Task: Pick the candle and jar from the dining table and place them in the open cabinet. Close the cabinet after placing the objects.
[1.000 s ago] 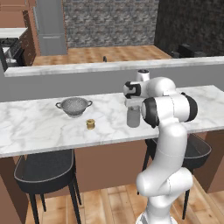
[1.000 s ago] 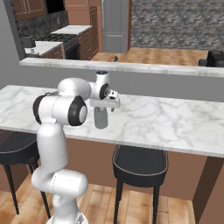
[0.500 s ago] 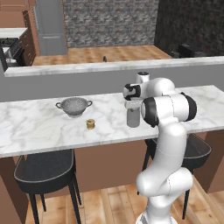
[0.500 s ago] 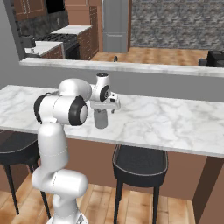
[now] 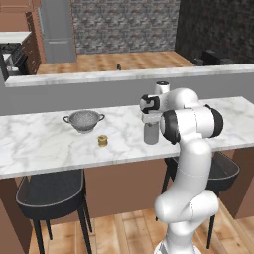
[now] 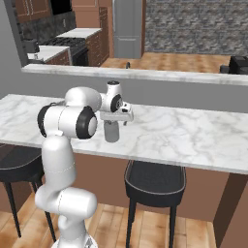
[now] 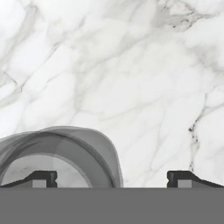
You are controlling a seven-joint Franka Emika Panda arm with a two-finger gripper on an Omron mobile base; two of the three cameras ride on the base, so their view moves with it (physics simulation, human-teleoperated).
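Almost nothing has changed in the last second: my claw (image 5: 150, 120) still hangs just above the jar (image 5: 151, 134), its jaws spread wide apart and holding nothing. I think I am still lining up, so the grasp of the jar is not yet begun and nothing is in the cabinet.

The jar stands upright on the surface (image 5: 44, 144), near its front edge. The candle (image 5: 102, 141) stands well apart to its left, in front of the colander (image 5: 84, 120).

The hand view shows what the base views cannot: the round mouth of the jar (image 7: 57, 153) lies toward my left fingertip (image 7: 41, 178), not in the middle between the two tips. So I judge I must shift a little before going down. The base views show the height instead.
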